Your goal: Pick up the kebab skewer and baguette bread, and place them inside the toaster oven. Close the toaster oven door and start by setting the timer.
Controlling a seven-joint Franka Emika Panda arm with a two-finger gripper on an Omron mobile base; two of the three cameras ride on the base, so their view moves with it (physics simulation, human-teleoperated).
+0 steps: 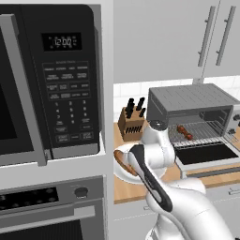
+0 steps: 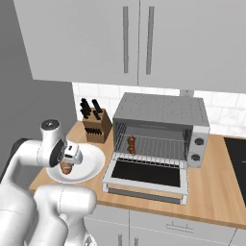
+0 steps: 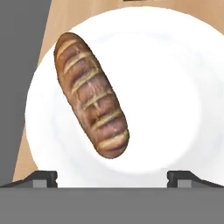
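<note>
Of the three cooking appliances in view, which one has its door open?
The grey ribbed-top toaster oven on the wooden counter: its glass door lies folded down flat, unlike the black microwave and wall oven.

A golden-brown, slashed oblong baguette bread lies on a round white plate, running from 11 to 6 o'clock. Tan wooden surface shows beyond. The tool stands wide open.

You see a wooden counter | on it a white plate at its left end, a knife block behind the plate, the toaster oven to the plate's right, door down.
</note>
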